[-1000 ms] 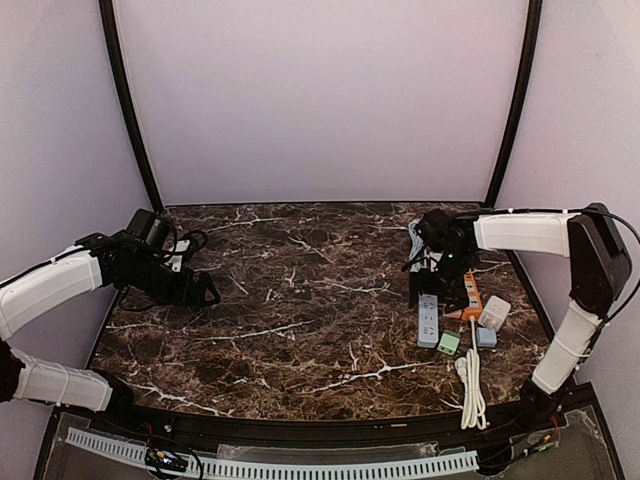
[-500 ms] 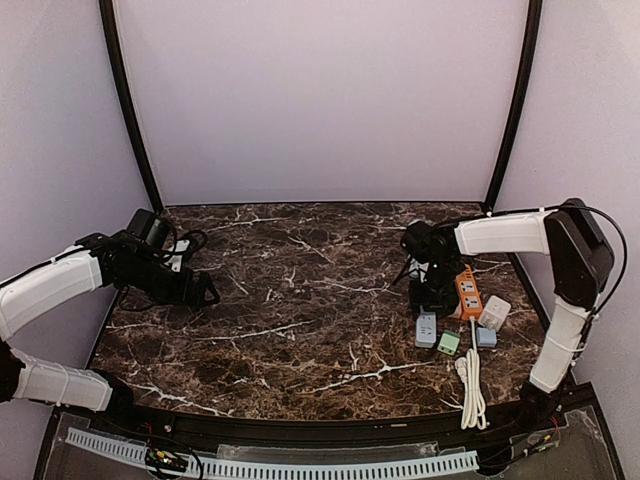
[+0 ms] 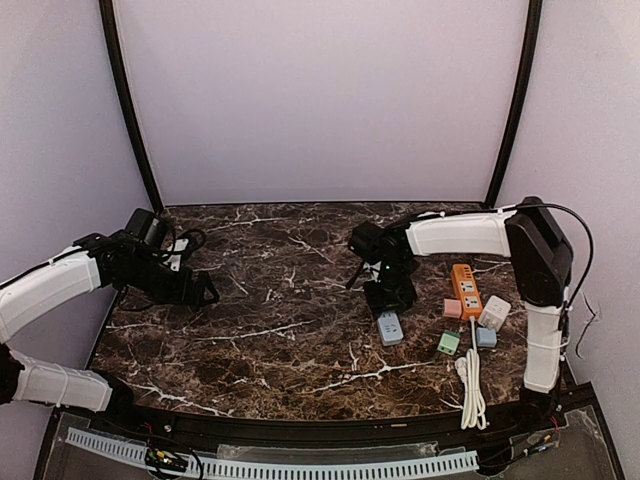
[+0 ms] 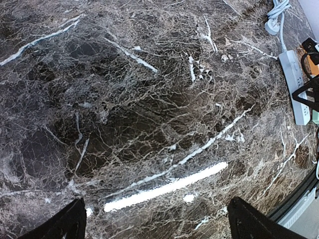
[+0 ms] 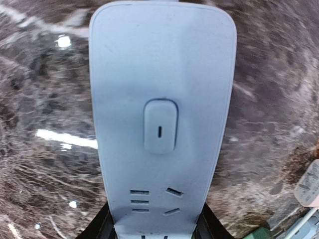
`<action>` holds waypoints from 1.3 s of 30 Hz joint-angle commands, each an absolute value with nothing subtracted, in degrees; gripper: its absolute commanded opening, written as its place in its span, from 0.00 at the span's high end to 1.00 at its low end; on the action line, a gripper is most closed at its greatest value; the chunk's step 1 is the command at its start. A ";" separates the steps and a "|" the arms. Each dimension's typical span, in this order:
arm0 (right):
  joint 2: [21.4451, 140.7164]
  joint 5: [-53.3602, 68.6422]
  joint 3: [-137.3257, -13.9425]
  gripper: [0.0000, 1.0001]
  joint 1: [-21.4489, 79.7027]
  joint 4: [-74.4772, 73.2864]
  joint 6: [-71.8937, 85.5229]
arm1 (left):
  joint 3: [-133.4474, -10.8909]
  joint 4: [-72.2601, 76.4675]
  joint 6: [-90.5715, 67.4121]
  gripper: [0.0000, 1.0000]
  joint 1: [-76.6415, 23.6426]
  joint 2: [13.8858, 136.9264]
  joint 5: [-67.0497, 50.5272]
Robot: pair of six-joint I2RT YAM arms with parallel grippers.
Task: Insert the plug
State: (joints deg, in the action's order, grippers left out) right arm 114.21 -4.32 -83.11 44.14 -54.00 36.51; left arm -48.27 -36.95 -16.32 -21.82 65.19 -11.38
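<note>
1 grey strip (image 3: 390,327) lies centre-right on the tabletop (image 3: 280,340), its far end grasped by the right end effector (image 3: 386,298), the rest jutting near. 1 pink plug (image 3: 452,308) sits right of it, apart. Left end effector (image 3: 207,292) hangs released, far left.

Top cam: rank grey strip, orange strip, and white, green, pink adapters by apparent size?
1. orange strip
2. white adapter
3. green adapter and pink adapter: look alike, unranked.
Grey strip: partly hidden under the right gripper, so unranked.
</note>
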 commanded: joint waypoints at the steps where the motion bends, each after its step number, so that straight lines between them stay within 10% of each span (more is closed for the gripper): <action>1: 119.38 -3.16 -90.42 0.62 50.40 -55.37 36.57 | -47.99 -37.97 -16.52 0.00 -22.23 63.41 -10.80; 22: 133.50 7.52 -108.05 0.62 62.00 -51.28 40.48 | -47.81 -38.06 -16.48 0.00 -23.17 62.23 -10.60; 39: 125.86 2.07 -105.38 0.16 59.29 -54.18 41.80 | -47.90 -38.13 -16.10 0.00 -23.47 62.04 -10.75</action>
State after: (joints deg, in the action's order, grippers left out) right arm 130.17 4.69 -106.13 60.45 -52.12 41.60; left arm -48.27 -36.95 -16.29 -23.16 63.59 -10.90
